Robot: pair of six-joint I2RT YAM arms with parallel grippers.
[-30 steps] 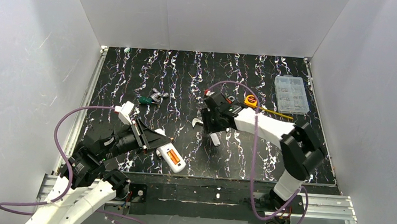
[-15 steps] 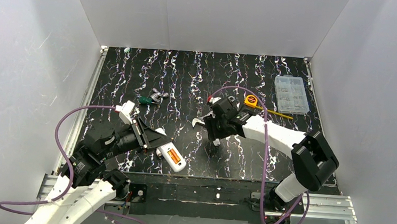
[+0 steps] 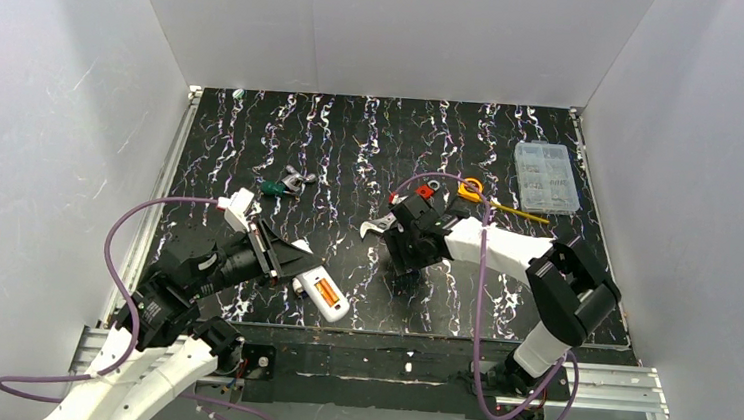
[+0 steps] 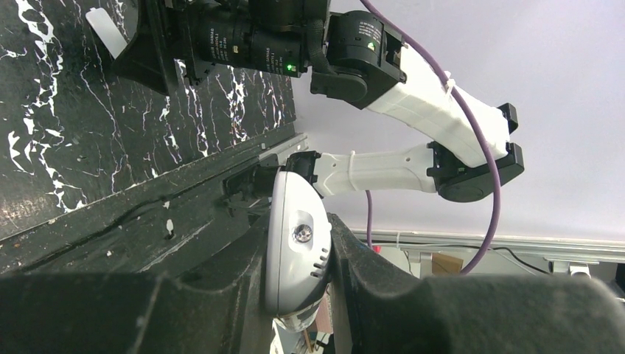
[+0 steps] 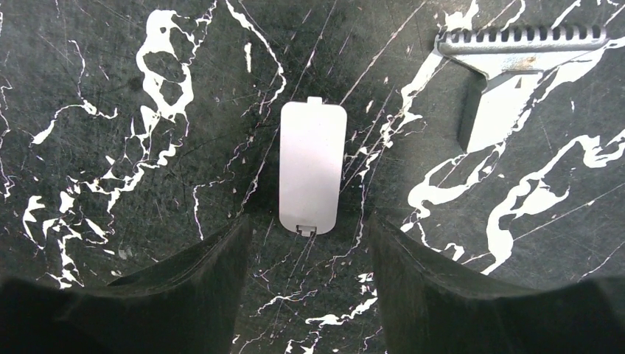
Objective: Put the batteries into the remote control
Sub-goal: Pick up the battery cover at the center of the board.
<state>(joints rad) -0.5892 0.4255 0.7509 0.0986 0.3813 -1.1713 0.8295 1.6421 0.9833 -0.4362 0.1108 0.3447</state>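
Showing black marbled bench (image 3: 354, 138) | left claw (image 4: 297, 291) clamped narrow on white remote control (image 3: 327, 301), near front edge, recess upward | right claw (image 5: 309, 251) spread wide above flat white battery cover (image 5: 312, 168), wrench head (image 5: 508, 51) nearby | orange batteries (image 3: 323, 290) in recess.

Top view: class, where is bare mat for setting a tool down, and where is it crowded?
Bare: far strip behind the green tool; near edge between remote and right arm. Crowded: around wrench and tape.
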